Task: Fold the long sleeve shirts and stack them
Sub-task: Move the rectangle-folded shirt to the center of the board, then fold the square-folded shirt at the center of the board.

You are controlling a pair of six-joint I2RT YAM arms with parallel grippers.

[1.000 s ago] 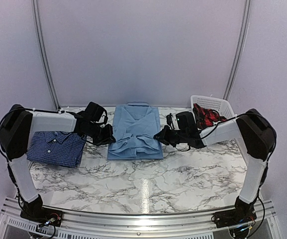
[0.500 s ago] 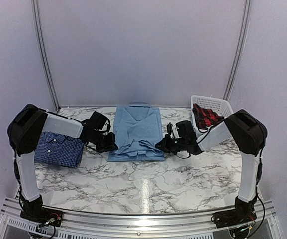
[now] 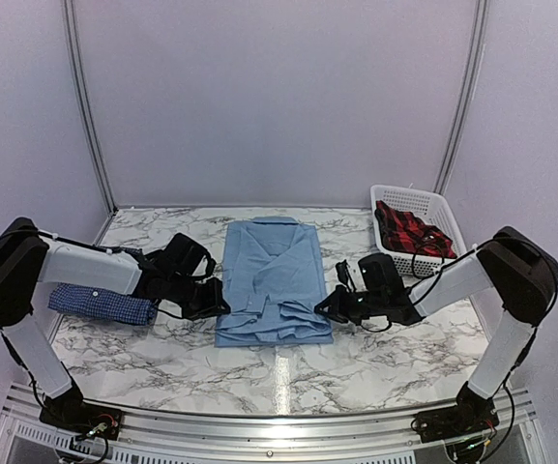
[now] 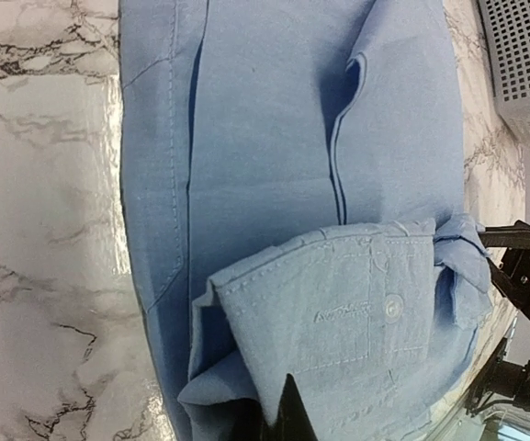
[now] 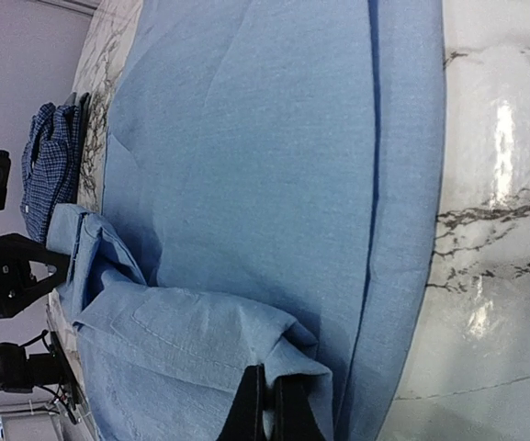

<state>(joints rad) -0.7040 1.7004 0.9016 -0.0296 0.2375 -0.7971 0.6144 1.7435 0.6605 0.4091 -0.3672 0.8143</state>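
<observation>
Placement first. Noted light blue shirt [image 3: 275, 271] flat at centre of worktop [image 3: 288, 377], collar toward far wall, sleeves folded inward with cuffs bunched across near end. Noted checked shirt [image 3: 100, 303] folded at left side of worktop, partly hidden behind left arm [image 3: 85, 266], well apart from blue piece. Judged layout as staging: finished piece parked aside as base for stack, blue piece set central within even reach of both arms. Noted basket [image 3: 412, 198] at far right with red plaid cloth inside, not involved.

Grip next. Found left fingers [image 4: 287, 413] closed to a pinch on left edge of light blue shirt beside folded cuffs, cloth puckered around tips. Found right fingers [image 5: 265, 404] likewise pressed together, only a sliver between, on fold at right edge. Judged matched side grips as means of shifting or folding near end without skewing it.

Pose last. Saw both arms stretched low and inward over worktop, forearms near level, wrists facing each other across shirt. Saw right arm [image 3: 453, 275] mirroring left.
</observation>
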